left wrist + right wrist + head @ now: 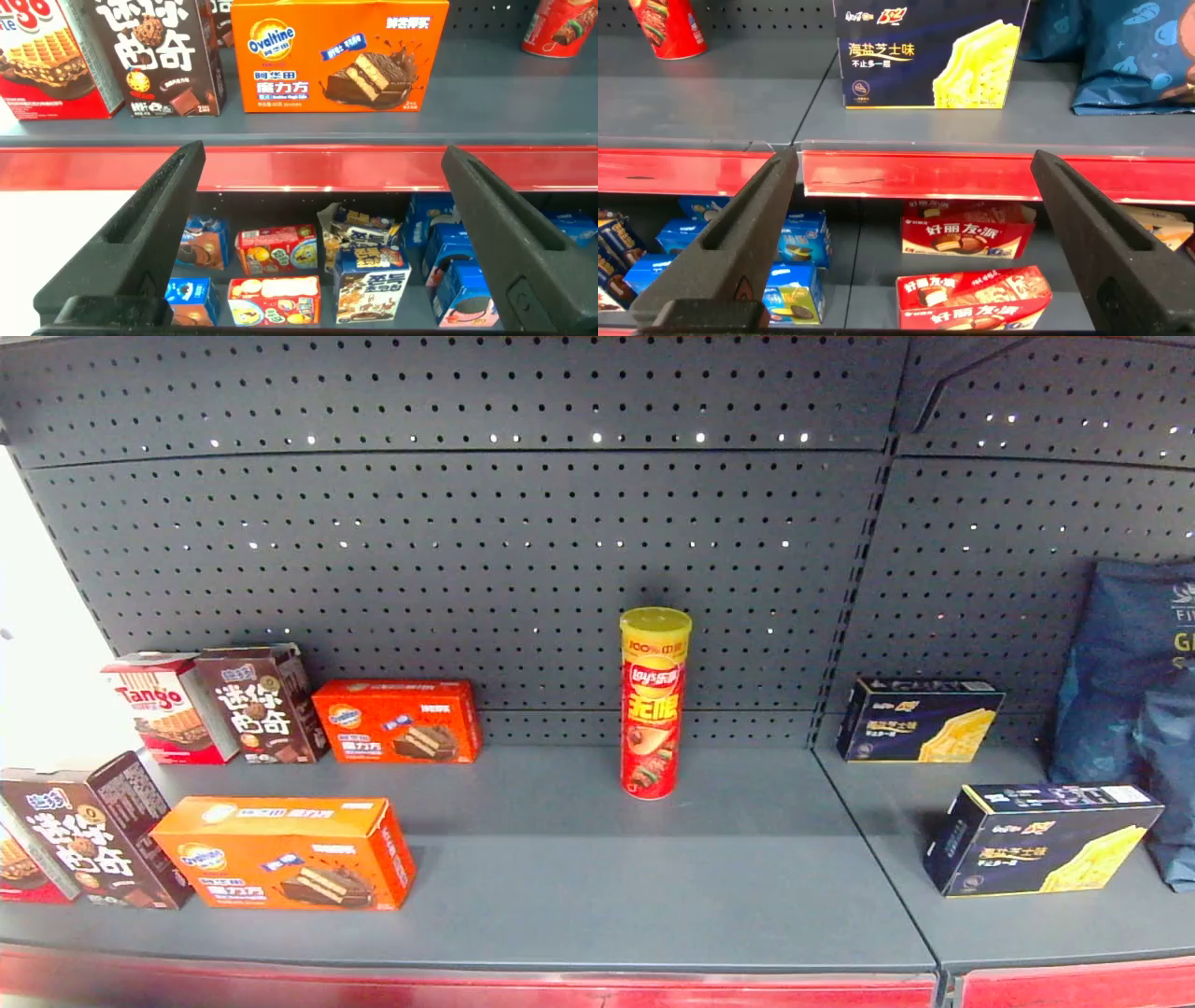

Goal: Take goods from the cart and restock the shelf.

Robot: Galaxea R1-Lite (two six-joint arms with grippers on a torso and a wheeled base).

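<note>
The grey shelf (pixel 597 877) holds a red chip can with a yellow lid (pixel 654 702) upright near its middle. Two orange cake boxes (pixel 285 852) (pixel 399 720) stand at its left, two dark blue cracker boxes (pixel 1038 837) (pixel 920 720) at its right. My left gripper (pixel 322 154) is open and holds nothing; it hangs level with the shelf's red front strip (pixel 318 168), facing the front orange box (pixel 338 56). My right gripper (pixel 915 157) is open too, bare between its fingers, in front of the red strip (pixel 915 173), below a dark blue box (pixel 929 54).
Brown and red wafer boxes (pixel 261 705) (pixel 84 840) crowd the shelf's left end. A blue bag (pixel 1134 700) leans at the far right. A lower shelf carries small snack boxes (pixel 276 252) and red pie boxes (pixel 966 229). Bare shelf surrounds the can.
</note>
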